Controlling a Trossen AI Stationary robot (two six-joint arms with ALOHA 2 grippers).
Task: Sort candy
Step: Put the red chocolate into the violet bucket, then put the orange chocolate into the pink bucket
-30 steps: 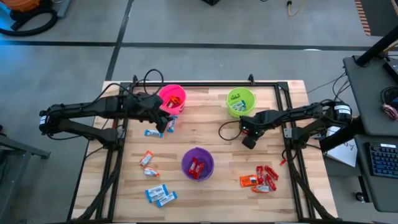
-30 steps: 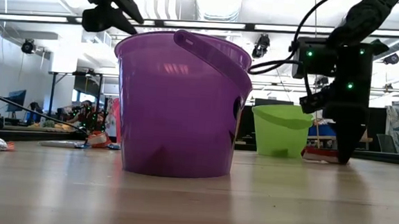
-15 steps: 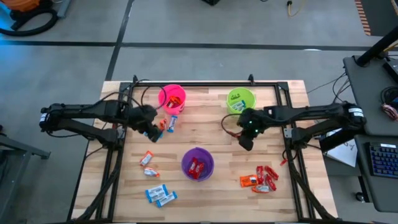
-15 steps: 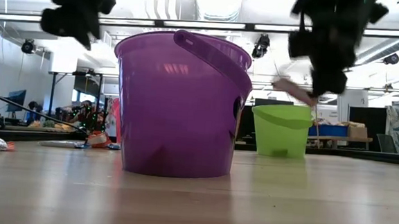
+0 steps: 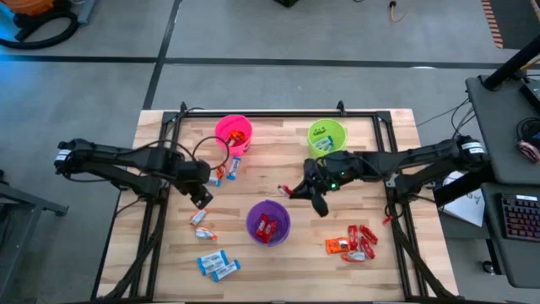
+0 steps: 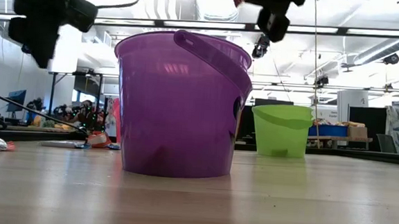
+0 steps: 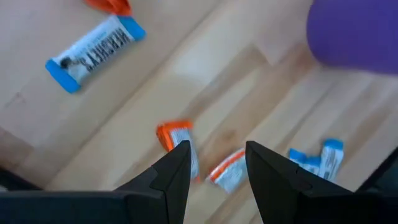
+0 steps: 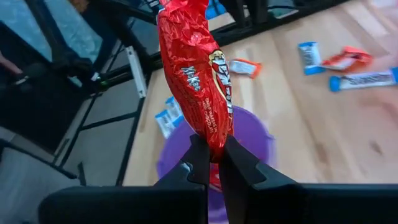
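My right gripper (image 5: 297, 191) hangs high beside the purple cup (image 5: 268, 222), on its far right side, shut on a red candy (image 8: 198, 68). The cup holds red candies (image 5: 267, 226). In the low view that gripper (image 6: 269, 11) is above the cup's rim. My left gripper (image 5: 201, 198) is open above two orange-and-white candies (image 7: 179, 138) lying flat on the table left of the purple cup; the wrist view shows them between its fingers (image 7: 214, 158). More red candies (image 5: 354, 241) lie near the right edge and blue-and-white ones (image 5: 218, 266) near the front. My right gripper pinches the red candy by one end (image 8: 212, 144) between its two fingers. The fingers come from the table's right, about level. The rest of the candy sticks out past the fingertips toward the table's left, lifted clear of the table.
A pink cup (image 5: 234, 133) with orange candy inside and a green cup (image 5: 326, 137) stand at the far side. Blue-and-white and orange candies (image 5: 226, 171) lie just near of the pink cup. Black frame rails (image 5: 160, 211) run along the table's edges.
My right gripper rose from the table with the red candy and carried it toward the table's left, up to the purple cup. My left gripper drew away from the pink cup toward the near edge, stopping over the orange-and-white candies.
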